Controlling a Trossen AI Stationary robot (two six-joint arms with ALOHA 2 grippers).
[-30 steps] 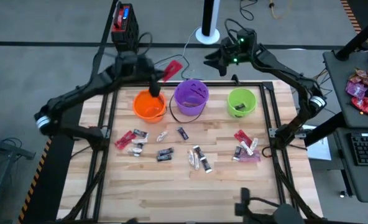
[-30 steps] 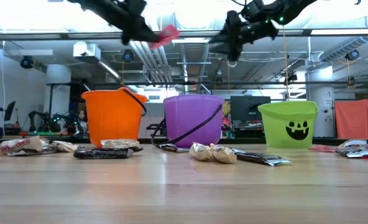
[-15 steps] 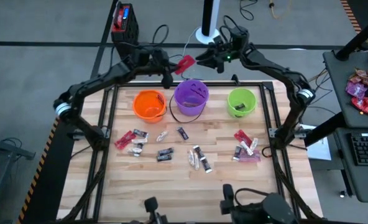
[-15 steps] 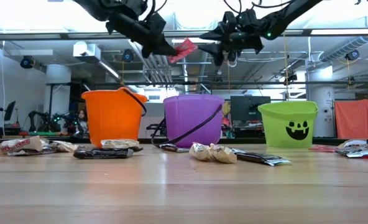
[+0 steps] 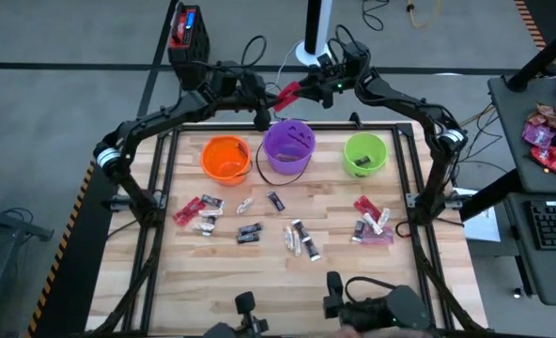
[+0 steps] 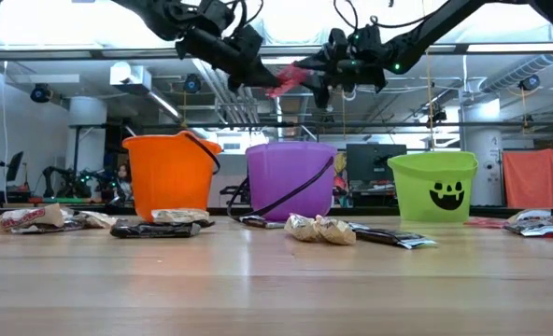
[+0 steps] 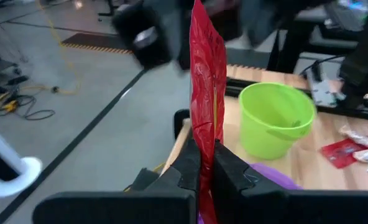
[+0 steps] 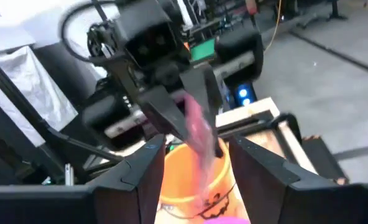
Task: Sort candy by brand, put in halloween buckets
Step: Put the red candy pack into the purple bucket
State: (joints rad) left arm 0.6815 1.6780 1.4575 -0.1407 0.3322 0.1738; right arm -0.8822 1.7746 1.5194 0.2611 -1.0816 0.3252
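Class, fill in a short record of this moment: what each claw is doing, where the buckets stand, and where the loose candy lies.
left claw: shut on the red wrapper, raised above the table's far edge
right claw: open, its fingers either side of the wrapper's free end
buckets: orange bucket, purple bucket, green bucket in a row along the far side
candy: scattered on the table in front of the buckets

Both pincers crowd air above purple bucket (image 5: pixel 288 145); front table (image 5: pixel 259 282) bare, passable.
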